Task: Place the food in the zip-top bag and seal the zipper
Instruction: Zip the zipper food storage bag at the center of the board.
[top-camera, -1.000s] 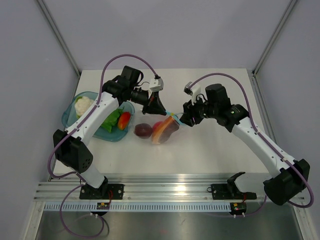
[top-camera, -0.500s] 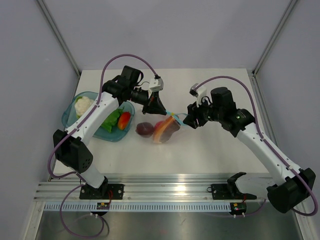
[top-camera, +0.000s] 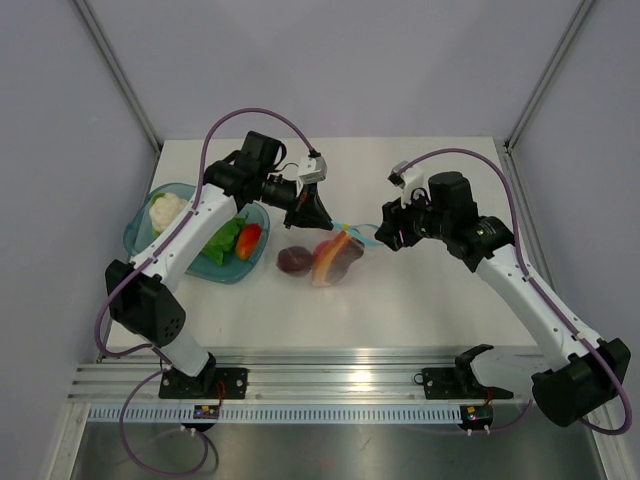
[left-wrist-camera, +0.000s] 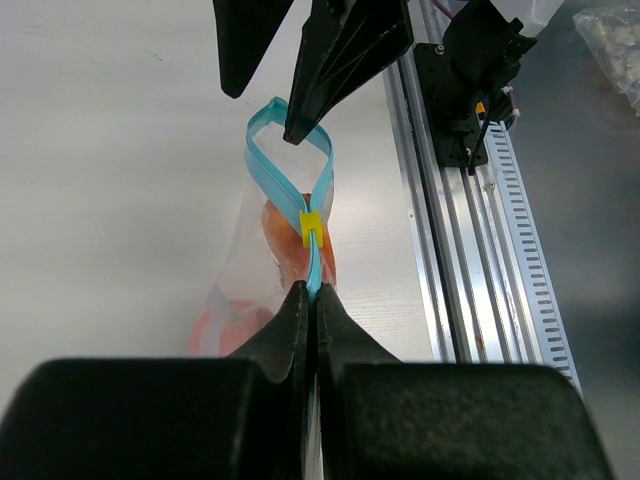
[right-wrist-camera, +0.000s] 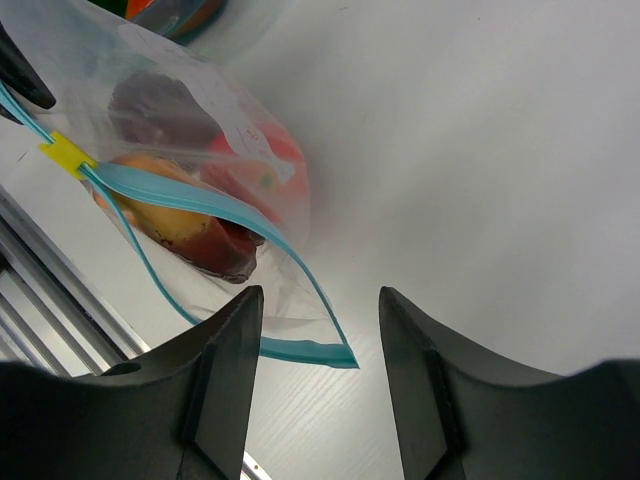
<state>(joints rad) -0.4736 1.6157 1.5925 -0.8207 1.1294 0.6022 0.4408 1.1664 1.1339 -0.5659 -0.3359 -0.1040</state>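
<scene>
Plain grey walls close in a white worktop. Near its left edge is a teal bowl with a white, a green and a red-orange piece in it.

Towards the middle, the left tool is clamped flat on one end of the zipper, its fingers pressed together with the teal strip between them. A yellow slider sits just beyond its tips, and past that the two strands gape apart.

The zip-top bag hangs from that grip at the centre of the worktop. The food shows through the plastic: an orange piece, a red one and a dark one.

Further right, the right tool is spread open, with the loose far corner of the strip lying between its fingers. I cannot tell whether it touches.

This looks like the sealing step. To do it well, the right tool should close on both strands at that corner, not just one layer. It should then draw gently towards the right edge while the left holds firm, so the track lies straight and taut. The mouth should be kept level so nothing rolls out.
</scene>
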